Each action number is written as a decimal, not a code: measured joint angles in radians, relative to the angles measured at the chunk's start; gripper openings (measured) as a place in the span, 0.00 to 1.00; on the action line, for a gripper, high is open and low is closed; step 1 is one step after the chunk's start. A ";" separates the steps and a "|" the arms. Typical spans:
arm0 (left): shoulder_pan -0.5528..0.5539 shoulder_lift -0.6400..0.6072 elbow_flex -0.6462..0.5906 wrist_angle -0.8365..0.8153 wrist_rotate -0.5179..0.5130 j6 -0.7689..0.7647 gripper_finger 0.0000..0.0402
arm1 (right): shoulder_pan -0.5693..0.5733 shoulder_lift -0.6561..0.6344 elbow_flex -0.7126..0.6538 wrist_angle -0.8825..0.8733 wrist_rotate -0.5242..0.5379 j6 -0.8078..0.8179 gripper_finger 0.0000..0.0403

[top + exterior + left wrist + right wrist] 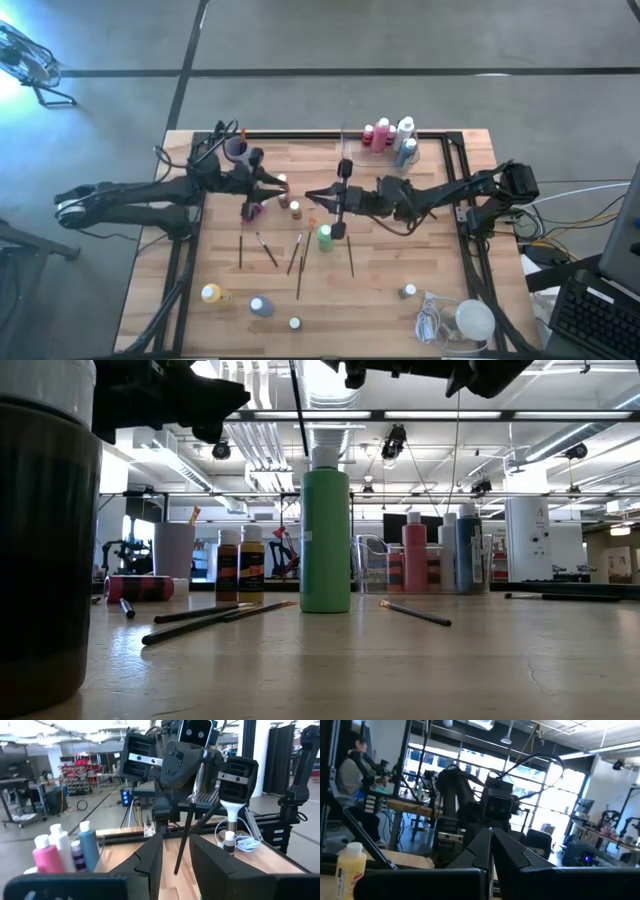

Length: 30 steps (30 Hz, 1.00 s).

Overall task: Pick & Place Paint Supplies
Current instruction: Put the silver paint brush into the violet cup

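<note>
No text, brand, number or sign is legible in any view. The bottles (240, 564) carry labels — dark bands with print too small to read. Nothing else bears lettering.

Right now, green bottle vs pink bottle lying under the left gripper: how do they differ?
The green bottle stands upright mid-table; the pink bottle lies on its side. In the low view the green bottle looks far taller and bulkier than the pink bottle. Neither is held; both rest on the wooden table.
</note>
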 joint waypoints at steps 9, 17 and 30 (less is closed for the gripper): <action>-0.059 0.116 0.046 0.115 0.002 0.027 0.26 | 0.000 -0.001 0.019 -0.027 0.002 -0.006 0.02; -0.096 0.207 0.128 0.113 0.002 0.055 0.26 | -0.001 -0.002 0.019 -0.044 0.005 -0.005 0.02; -0.103 0.293 0.214 0.106 0.003 0.051 0.26 | -0.001 -0.002 0.019 -0.074 0.013 -0.008 0.02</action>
